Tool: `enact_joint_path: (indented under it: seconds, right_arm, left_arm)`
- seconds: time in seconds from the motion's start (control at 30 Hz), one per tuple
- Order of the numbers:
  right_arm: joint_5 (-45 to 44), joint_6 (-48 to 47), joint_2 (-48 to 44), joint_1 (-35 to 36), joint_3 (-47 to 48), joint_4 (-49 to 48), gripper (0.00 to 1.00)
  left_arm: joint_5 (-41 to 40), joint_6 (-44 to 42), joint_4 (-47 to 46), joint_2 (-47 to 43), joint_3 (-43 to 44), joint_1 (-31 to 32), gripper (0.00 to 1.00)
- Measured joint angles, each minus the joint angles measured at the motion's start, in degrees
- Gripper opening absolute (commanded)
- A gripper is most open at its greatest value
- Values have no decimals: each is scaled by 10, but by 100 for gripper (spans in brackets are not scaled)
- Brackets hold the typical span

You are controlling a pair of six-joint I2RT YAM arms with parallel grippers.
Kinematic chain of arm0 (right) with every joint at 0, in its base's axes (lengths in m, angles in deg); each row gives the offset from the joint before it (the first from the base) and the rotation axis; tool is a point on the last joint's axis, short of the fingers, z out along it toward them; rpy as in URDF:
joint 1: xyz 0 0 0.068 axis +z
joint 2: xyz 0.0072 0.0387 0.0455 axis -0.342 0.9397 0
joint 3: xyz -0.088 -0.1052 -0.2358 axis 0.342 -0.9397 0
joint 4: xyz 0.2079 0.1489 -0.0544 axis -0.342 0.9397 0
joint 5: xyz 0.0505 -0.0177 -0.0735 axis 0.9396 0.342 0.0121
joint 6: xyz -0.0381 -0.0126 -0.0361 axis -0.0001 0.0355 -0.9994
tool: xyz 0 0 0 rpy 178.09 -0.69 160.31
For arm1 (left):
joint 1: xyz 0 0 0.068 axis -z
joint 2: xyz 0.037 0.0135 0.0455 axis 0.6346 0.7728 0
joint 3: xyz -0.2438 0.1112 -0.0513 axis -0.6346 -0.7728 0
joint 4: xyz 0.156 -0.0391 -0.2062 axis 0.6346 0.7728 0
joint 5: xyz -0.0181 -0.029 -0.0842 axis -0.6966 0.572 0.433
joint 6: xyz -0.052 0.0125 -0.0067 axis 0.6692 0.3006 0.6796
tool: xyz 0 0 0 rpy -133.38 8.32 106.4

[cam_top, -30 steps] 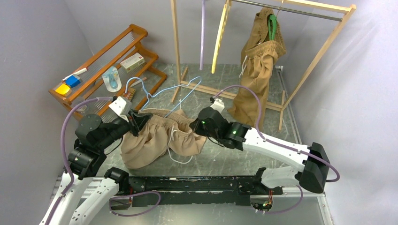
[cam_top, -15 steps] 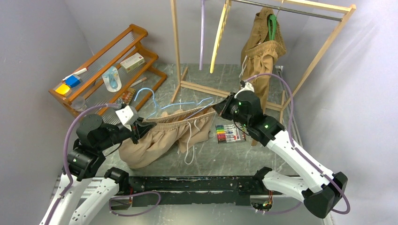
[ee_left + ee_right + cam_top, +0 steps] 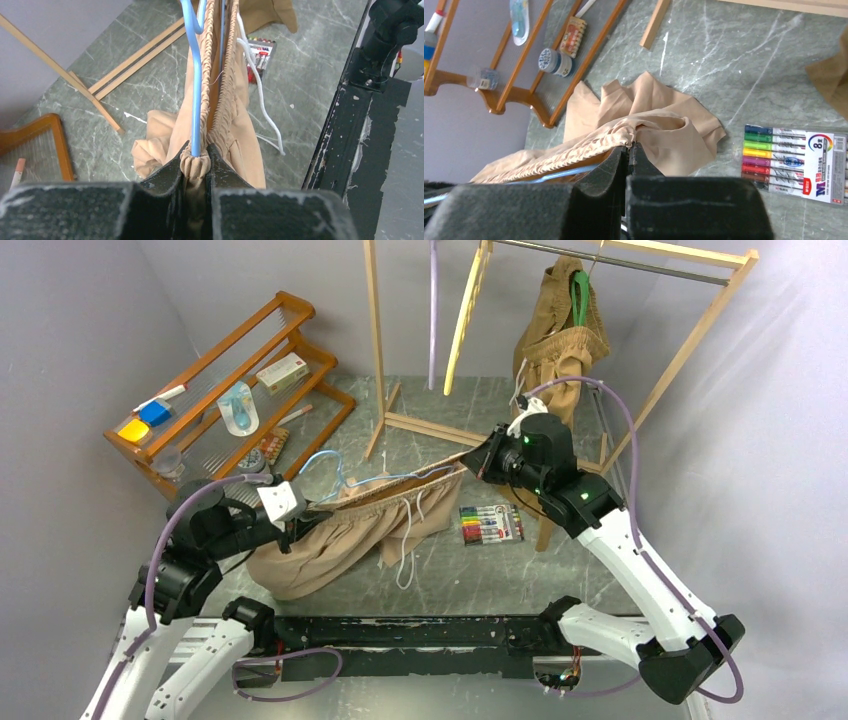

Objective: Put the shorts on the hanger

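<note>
Top external view: left hand [image 3: 298, 521] and right hand [image 3: 472, 466] clamp the shorts [image 3: 340, 535] by the waistband ends, stretched beside the marker pack [image 3: 490, 525], hanger [image 3: 322, 456] alongside; the soft, light fabric seems best gripped at the elastic.

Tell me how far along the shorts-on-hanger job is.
Done: the shorts are raised, waistband stretched taut between the left gripper and right gripper. In hand: the hanger runs along the waistband, its arm pinched in the left jaws. Left: seating the shorts on it; the legs rest on the table.

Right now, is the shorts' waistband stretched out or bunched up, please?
Stretched: the shorts run taut at the waist between the left gripper and right gripper.
</note>
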Motion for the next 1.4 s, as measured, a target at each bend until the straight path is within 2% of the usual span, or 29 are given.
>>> enact_joint_path:
  seconds: [0.2, 0.43, 0.73, 0.87, 1.0, 1.2, 1.4]
  right_arm:
    - [68, -32, -1, -5, 16, -3, 0]
    - [189, -48, 0, -11, 29, -28, 0]
    - [316, 26, -6, -14, 20, -110, 0]
    - [323, 89, -17, -4, -5, -165, 0]
    - [299, 112, -38, 19, -48, -174, 12]
    - [255, 23, -39, 21, -55, -118, 34]
    - [277, -63, -62, 21, -48, -62, 42]
  left_arm:
    - [-2, -34, 30, 35, 17, 0, 7]
    - [9, -48, 33, 45, 17, 0, 7]
    - [15, -48, 34, 92, 18, 0, 7]
    - [15, -48, 32, 87, 18, 0, 7]
    - [35, -47, 29, 80, 18, 0, 7]
    - [85, -44, 29, 77, 18, 0, 7]
    - [130, -43, 29, 85, 18, 0, 7]
